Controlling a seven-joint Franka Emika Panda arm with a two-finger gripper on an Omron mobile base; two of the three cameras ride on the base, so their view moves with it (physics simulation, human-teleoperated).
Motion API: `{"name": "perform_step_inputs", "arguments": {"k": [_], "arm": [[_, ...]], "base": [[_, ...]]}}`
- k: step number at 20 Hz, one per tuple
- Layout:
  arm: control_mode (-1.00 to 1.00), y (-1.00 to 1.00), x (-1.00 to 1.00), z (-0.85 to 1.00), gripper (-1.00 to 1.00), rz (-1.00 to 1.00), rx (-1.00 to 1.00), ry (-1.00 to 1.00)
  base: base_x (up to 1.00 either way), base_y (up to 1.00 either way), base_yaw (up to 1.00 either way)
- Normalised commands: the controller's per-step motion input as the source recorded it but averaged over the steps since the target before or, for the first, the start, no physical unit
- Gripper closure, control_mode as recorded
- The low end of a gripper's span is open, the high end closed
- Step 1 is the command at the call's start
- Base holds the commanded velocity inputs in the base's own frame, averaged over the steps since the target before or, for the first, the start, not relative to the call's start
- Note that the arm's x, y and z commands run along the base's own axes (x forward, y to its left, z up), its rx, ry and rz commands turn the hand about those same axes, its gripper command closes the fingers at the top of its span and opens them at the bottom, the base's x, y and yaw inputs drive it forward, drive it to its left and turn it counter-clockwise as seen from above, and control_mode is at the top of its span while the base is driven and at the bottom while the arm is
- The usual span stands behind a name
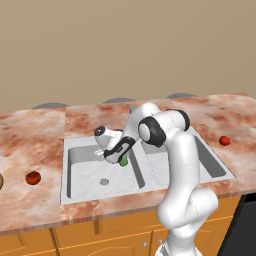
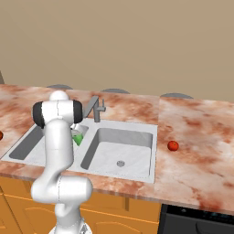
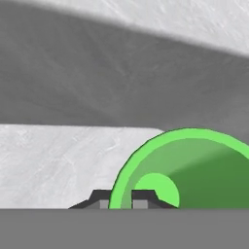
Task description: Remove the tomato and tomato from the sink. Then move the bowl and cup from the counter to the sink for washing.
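My gripper [image 3: 120, 200] pinches the rim of the green cup [image 3: 187, 168], jaws nearly closed astride its wall, holding it low inside the left basin of the sink [image 1: 85, 172], mouth facing my hand; the basin floor lies just beneath.

the faucet [image 2: 96, 109] stands behind the sink's [image 2: 137, 132] divider; both basin floors lie bare.

The marbled reddish-brown surface [image 1: 35, 135] carries a recessed pale grey double sink [image 1: 74, 196]. One red tomato [image 1: 33, 177] rests on the surface left of the sink. A second tomato [image 1: 224, 141] rests right of it. Both lie apart from the sink rim.
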Motion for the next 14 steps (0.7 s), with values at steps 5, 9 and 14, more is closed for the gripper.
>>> {"name": "perform_step_inputs", "arguments": {"k": [5, 9, 14], "arm": [[-1.0, 0.0, 0.05, -0.01, 1.0, 0.0, 0.01, 0.0], [-1.0, -0.01, 0.04, 0.01, 1.0, 0.0, 0.0, -0.01], [-1.0, 0.0, 0.08, 0.02, 1.0, 0.0, 0.0, -0.03]], "base": [[0.0, 0.0, 0.0], [0.0, 0.0, 0.0], [0.0, 0.0, 0.0]]}}
